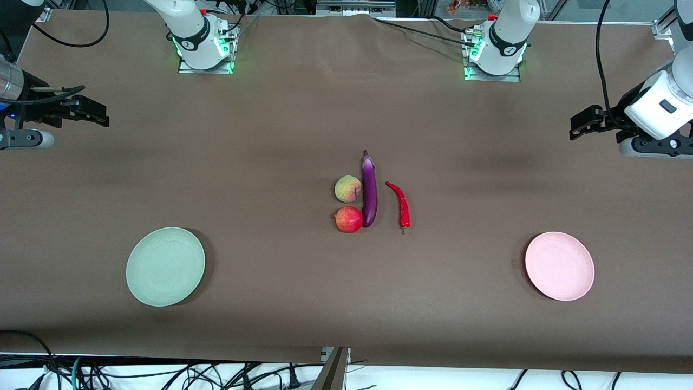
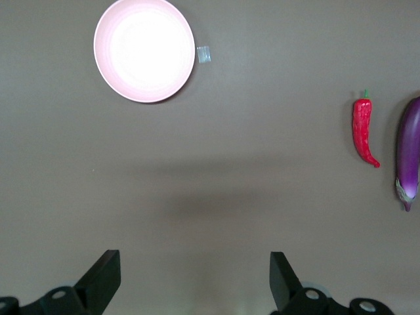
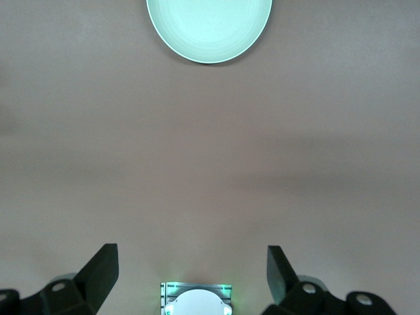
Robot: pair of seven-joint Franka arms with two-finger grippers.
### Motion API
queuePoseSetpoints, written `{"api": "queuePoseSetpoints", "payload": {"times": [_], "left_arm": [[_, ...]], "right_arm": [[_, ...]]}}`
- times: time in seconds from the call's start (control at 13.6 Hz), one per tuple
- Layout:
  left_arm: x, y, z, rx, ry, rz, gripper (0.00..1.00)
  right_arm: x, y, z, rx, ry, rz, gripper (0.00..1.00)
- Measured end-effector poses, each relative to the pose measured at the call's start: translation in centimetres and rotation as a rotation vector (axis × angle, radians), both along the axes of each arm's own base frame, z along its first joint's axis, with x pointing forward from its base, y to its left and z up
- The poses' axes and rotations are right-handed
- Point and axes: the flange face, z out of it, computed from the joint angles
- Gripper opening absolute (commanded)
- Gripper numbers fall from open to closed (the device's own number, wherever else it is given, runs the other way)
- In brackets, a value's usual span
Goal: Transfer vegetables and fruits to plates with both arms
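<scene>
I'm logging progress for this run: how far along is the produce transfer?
Nothing is done yet: the green plate and pink plate are bare. Nothing is in hand: the left gripper and right gripper hang open over bare table at their own ends. All four remain mid-table: eggplant, chili, peach and red fruit.

You have two plates on the desk: one green [image 1: 165, 266] and one pink [image 1: 559, 266]. You have two vegetables, one eggplant [image 1: 369, 190] and one chili [image 1: 400, 205], and two fruits, one peach [image 1: 347, 189] and one apple [image 1: 348, 219]. You have two arms, each with one tool: left tool [image 1: 578, 129], right tool [image 1: 97, 116].
</scene>
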Motion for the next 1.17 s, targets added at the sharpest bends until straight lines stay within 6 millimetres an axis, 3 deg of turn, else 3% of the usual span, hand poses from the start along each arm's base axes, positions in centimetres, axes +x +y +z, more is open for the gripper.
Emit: {"api": "queuePoseSetpoints", "payload": {"times": [0.22,0.51,0.73,1.17], "left_arm": [[-0.5,-1.1,-0.3,0.001,0.04,-0.02,1.0],[-1.5,-5.6,-2.8,0.01,0.18,-0.105,1.0],[0.3,-9.0,-7.8,0.012,0.234,-0.135,1.0],[4.8,-16.9,-19.3,-0.012,0.156,0.004,1.0]], "right_arm": [[0.2,0.4,0.1,0.001,-0.019,0.007,1.0],[0.8,1.7,-0.6,0.002,-0.02,0.031,1.0],[1.4,1.9,-1.8,0.001,-0.005,0.034,1.0],[1.8,2.3,-2.8,0.001,0.01,0.043,1.0]]}}
